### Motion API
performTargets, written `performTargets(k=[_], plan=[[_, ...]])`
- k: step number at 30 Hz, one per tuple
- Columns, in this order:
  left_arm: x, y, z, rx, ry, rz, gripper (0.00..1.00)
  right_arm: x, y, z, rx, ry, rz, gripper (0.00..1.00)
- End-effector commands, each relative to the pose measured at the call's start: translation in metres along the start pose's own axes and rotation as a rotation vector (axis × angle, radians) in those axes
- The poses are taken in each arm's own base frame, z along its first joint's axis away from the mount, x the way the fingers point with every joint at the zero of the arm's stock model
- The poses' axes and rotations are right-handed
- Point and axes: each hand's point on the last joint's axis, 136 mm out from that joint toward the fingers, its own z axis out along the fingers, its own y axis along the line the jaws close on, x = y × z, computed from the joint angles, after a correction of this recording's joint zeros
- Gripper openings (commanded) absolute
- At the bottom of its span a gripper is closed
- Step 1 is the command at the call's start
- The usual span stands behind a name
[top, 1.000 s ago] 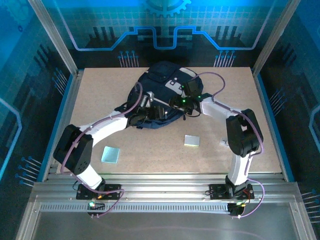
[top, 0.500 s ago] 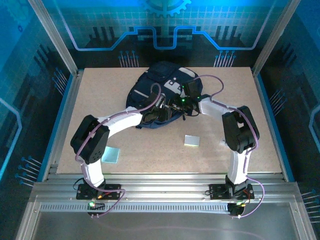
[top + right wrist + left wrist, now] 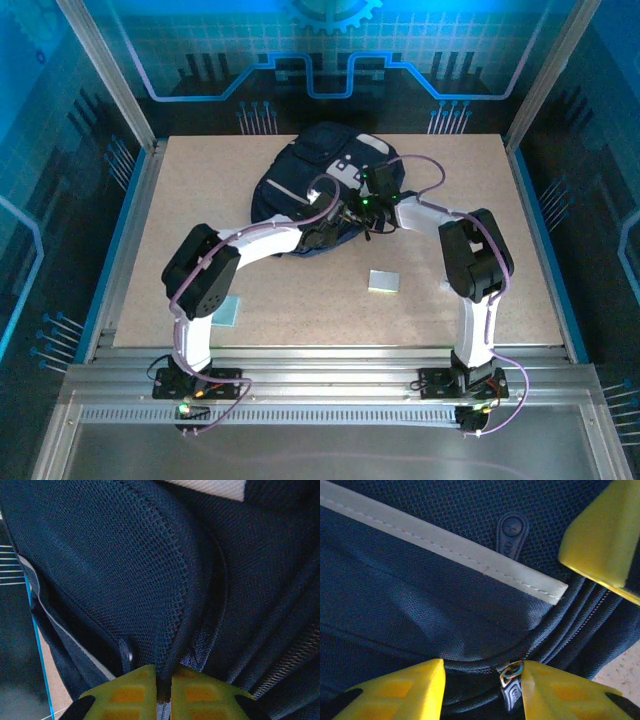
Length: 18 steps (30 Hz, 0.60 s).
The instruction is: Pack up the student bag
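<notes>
Soft, floppy bag (image 3: 318, 150), probably light. Right jaws clamped its seam (image 3: 180, 605); left jaws apart, astride zip pull (image 3: 511, 677), the likeliest hold.

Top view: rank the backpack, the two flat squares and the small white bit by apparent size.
1. The backpack.
2. The middle square and left square: alike; the left arm hides part of the left one, so unranked.
3. The white bit.

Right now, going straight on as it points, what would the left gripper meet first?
The left gripper would probably meet the zipper pull between its fingers first, then the student bag fabric; depth is unclear.
</notes>
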Motion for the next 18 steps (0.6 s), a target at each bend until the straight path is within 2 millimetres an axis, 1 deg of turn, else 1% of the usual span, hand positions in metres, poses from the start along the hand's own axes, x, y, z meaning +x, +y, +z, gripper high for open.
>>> performTargets(k=[1,2,5,8,10,14,16,17,18], plan=[[0.008,0.019,0.012,-0.12,-0.003,0.016,0.36,-0.008,0.016,0.002,-0.085,-0.022,-0.022,0.13],[0.007,0.021,0.014,-0.133,-0.006,0.023,0.34,-0.008,0.015,0.002,-0.089,-0.025,-0.018,0.13],[0.005,0.024,0.018,-0.169,-0.003,0.047,0.34,-0.007,0.012,0.002,-0.094,-0.023,-0.006,0.13],[0.008,0.024,0.018,-0.17,0.021,0.049,0.41,-0.008,0.008,0.004,-0.092,-0.024,0.004,0.14],[0.016,0.026,0.015,-0.168,0.048,0.037,0.46,-0.006,0.006,0.006,-0.092,-0.019,0.013,0.16],[0.036,0.037,0.008,-0.182,0.092,0.031,0.5,-0.007,0.004,0.007,-0.101,-0.016,0.022,0.17],[0.045,0.045,0.01,-0.194,0.102,0.036,0.48,-0.007,0.005,0.007,-0.107,-0.015,0.018,0.18],[0.047,0.048,0.012,-0.203,0.104,0.039,0.46,-0.007,0.005,0.007,-0.106,-0.015,0.018,0.18],[0.047,0.049,0.014,-0.209,0.107,0.041,0.41,-0.007,0.005,0.007,-0.107,-0.014,0.016,0.18]])
